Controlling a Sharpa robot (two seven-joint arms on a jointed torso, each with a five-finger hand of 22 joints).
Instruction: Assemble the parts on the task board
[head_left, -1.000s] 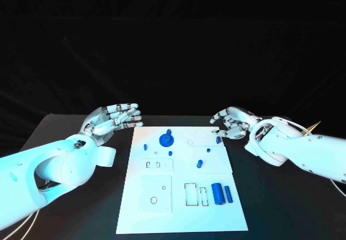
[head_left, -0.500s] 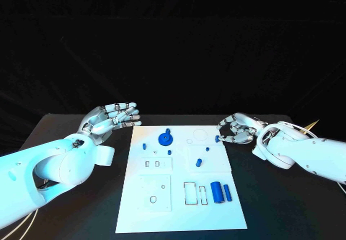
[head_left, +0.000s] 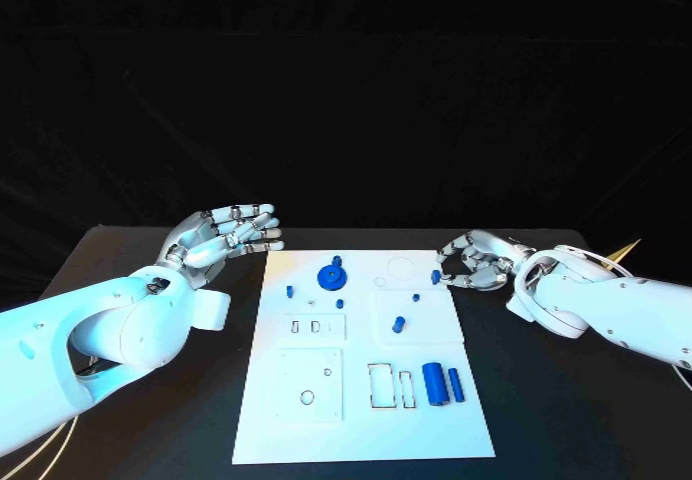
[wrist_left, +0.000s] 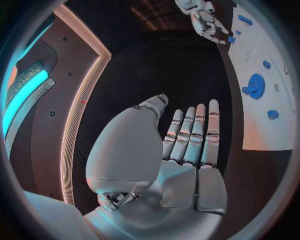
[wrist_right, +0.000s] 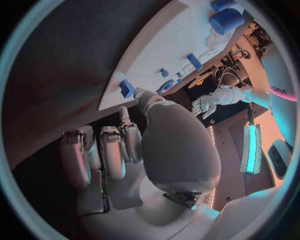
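Note:
The white task board (head_left: 361, 420) lies mid-table. On it are a blue disc with a knob (head_left: 332, 277), several small blue pieces such as one near the middle (head_left: 398, 324), and two blue cylinders (head_left: 434, 384) beside a rectangular slot. My left hand (head_left: 228, 235) hovers off the board's far left corner, fingers straight and holding nothing; its palm (wrist_left: 181, 165) faces the dark table. My right hand (head_left: 473, 262) sits at the board's far right edge with fingers curled in. Its thumb (wrist_right: 147, 100) reaches right beside a small blue piece (wrist_right: 127, 88); whether it touches is unclear.
The black table (head_left: 562, 400) has bare room on both sides of the board. A pale pointed object (head_left: 623, 248) sticks up at the table's right rim, behind my right arm. The two blue cylinders (wrist_right: 226, 20) lie at the board's near right.
My right hand has shifted a little at the board's far right edge. The left hand has stayed put, and the parts have not moved.

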